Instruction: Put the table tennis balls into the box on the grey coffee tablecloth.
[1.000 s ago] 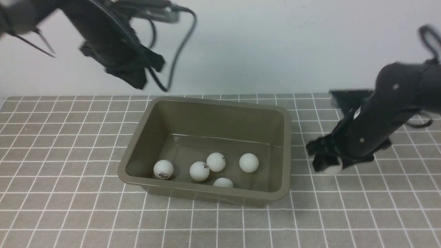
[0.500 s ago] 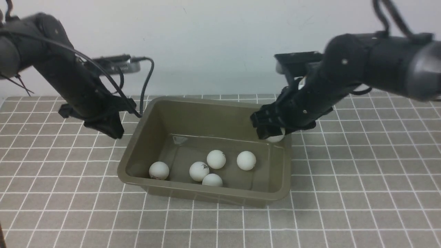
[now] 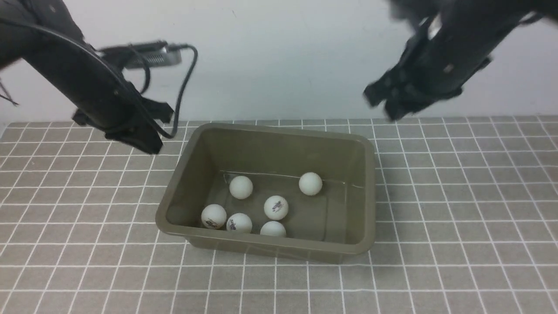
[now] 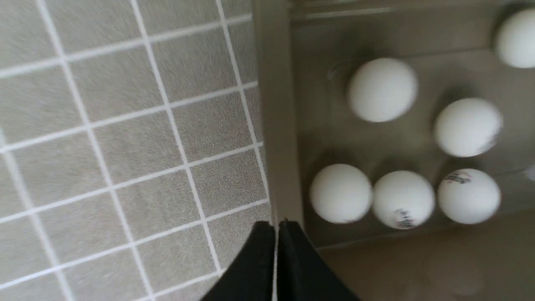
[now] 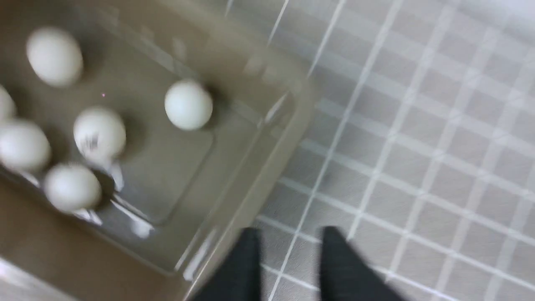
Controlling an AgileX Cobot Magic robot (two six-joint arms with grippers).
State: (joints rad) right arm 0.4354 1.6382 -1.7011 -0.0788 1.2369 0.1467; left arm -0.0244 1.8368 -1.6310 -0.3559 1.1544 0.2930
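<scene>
On the tablecloth (image 3: pixel 436 196), the box (image 3: pixel 279 131) now holds six balls (image 3: pixel 276 207); right fingers (image 5: pixel 338 263) released, left fingers (image 4: pixel 255 267) clenched.

- Wall (image 3: pixel 283 56): plain, off-white, matte; spans the full width at 12 o'clock in the front view.
- Wall lower edge: a straight horizontal line, slightly greyer just above it.
- Lighting: even and diffuse across the wall.

Robot test bench, lab-like room. Tabletop is covered across its visible width by the grey coffee tablecloth (image 3: pixel 457 218). A plain white wall (image 3: pixel 283 56) is seen directly behind. A black left arm (image 3: pixel 87 96) with exposed cable (image 3: pixel 186 89) and a black right arm (image 3: pixel 449 52) are noted overhead.
</scene>
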